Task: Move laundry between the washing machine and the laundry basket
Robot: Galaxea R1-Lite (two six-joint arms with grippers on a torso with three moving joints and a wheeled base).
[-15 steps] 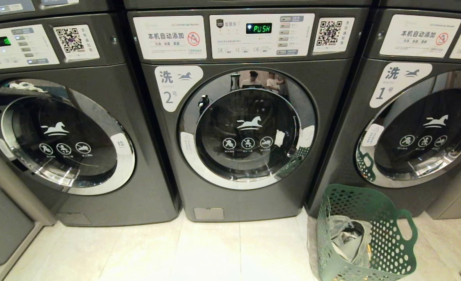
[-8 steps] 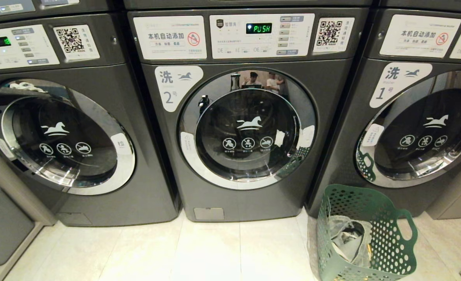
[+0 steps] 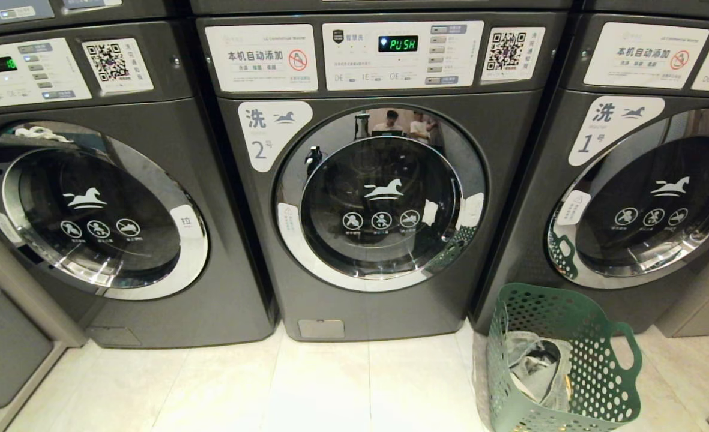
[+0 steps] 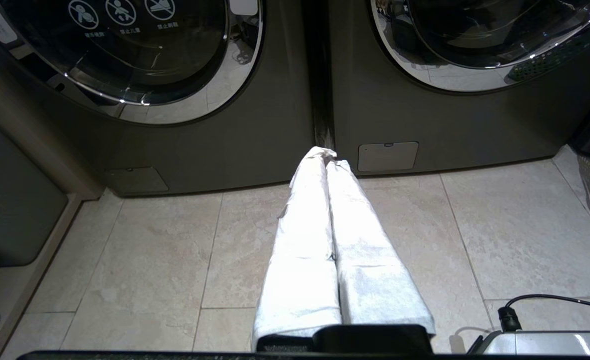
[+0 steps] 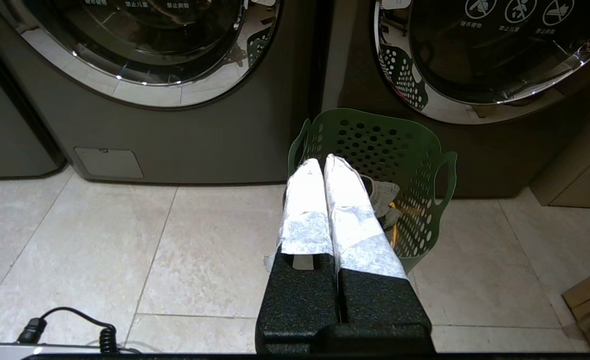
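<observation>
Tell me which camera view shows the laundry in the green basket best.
The head view: it looks down into the green basket, showing the grey laundry bunched inside. In the right wrist view the shut right gripper hides most of the laundry. The left wrist view shows none of it.

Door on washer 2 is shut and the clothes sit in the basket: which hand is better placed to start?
Right, probably. The right hand, shut and empty, points at the green basket holding the laundry. The left hand, also shut, faces the gap between two washers, away from the basket.

Three washing machines [image 3: 378, 180], one laundry basket [image 3: 594, 384].
</observation>
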